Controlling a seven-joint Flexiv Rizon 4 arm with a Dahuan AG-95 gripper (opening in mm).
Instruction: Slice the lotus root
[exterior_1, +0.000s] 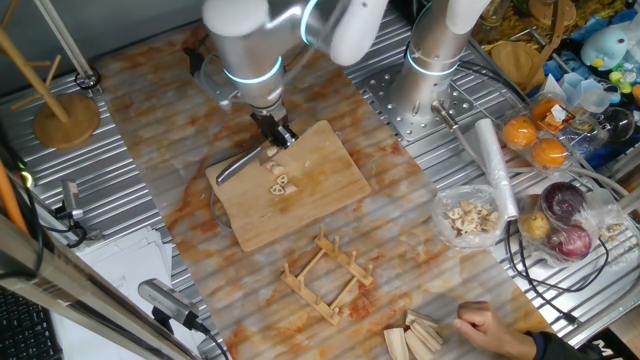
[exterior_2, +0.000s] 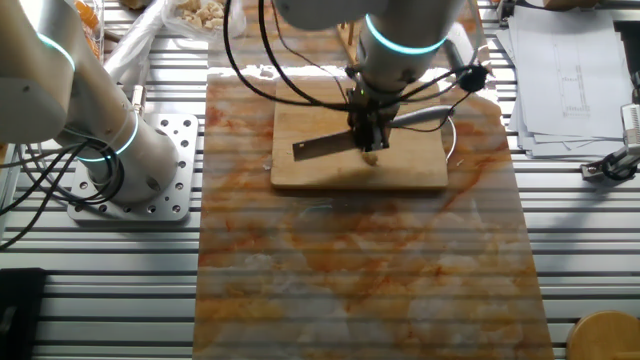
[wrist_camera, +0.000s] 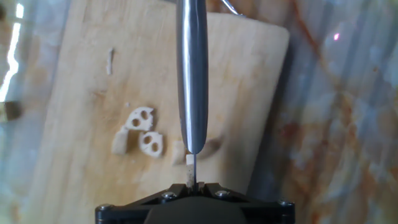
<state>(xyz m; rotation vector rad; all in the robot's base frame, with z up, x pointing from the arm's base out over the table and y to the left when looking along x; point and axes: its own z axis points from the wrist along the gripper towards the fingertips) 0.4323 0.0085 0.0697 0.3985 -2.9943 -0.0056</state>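
Bag: you've got a clear plastic bag (exterior_1: 470, 215) at the right of the worktop, holding pale chips.
Fruit: more clear plastic by the edge, with two oranges (exterior_1: 535, 140) and two dark red round things (exterior_1: 565, 215) in it.
Rack: small wooden slat rack (exterior_1: 325, 275) sits just below the board, nothing in it.
Claw: your claw (exterior_1: 278, 138) is clamped on the blade of a knife (wrist_camera: 191, 74) near the handle, blade running out over the board. In the hand view you see the blade edge-on.
Lotus root: on the cutting board (exterior_1: 325, 190). Slices (wrist_camera: 144, 134) with little holes lie left of the blade, touching each other, and the uncut lotus root (wrist_camera: 202, 148) chunk sits right under the blade near the claw. Can't tell if the edge is touching it.
Worktop: marbled orange-and-white mat (exterior_2: 360, 270) laid over ribbed metal worktop (exterior_2: 580, 250).
Room: second arm base (exterior_1: 430, 70) bolted at the back, wooden stand (exterior_1: 65, 115) top left, papers (exterior_2: 565, 75) off to one side, someone's hand (exterior_1: 490, 325) near wooden blocks (exterior_1: 415, 335) at the bottom edge.
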